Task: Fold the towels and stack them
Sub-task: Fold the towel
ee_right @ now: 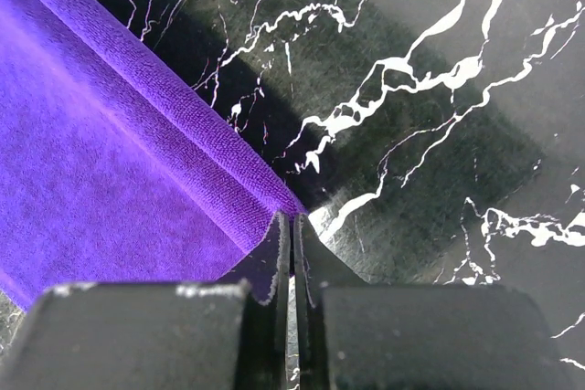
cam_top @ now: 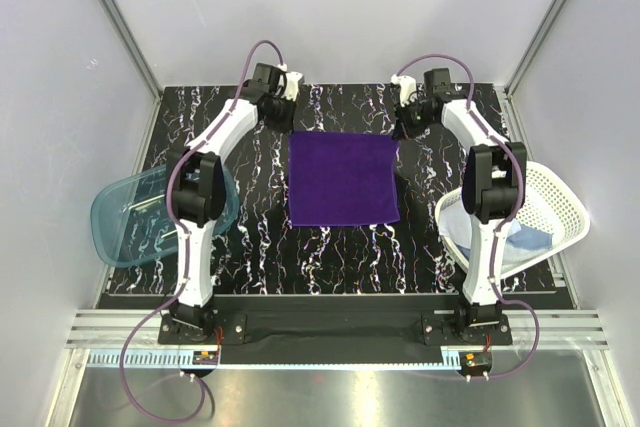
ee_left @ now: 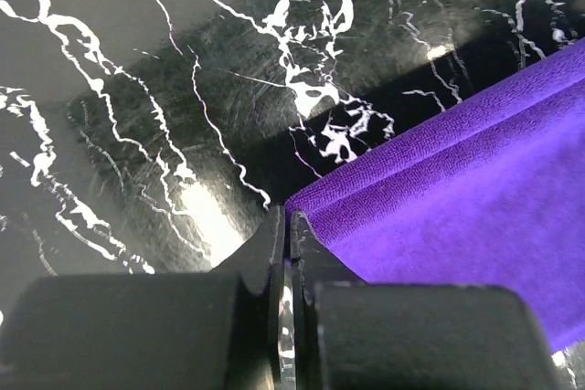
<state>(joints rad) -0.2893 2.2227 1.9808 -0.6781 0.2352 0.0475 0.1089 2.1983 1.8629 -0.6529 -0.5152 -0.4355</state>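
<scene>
The purple towel lies flat and spread out in the middle of the table, which is black with white veins like marble. The towel's sides run nearly parallel to the table edges, and it sits a little closer to the far edge than to the near one. The left gripper is at the far left corner of the towel and the right gripper is at the far right corner. In the left wrist view, the left gripper has its two fingers pressed together, and the tip of the towel corner goes in between them, so it is pinching that corner. In the right wrist view, the right gripper is closed in the same way on the other far corner of the towel. In both wrist views a raised band runs along the far edge of the towel, and the cloth beside it lies low on the table. A translucent teal tub stands at the left edge of the table, partly behind the left arm. A white perforated basket stands at the right edge, tilted, and a light blue towel lies inside it.
</scene>
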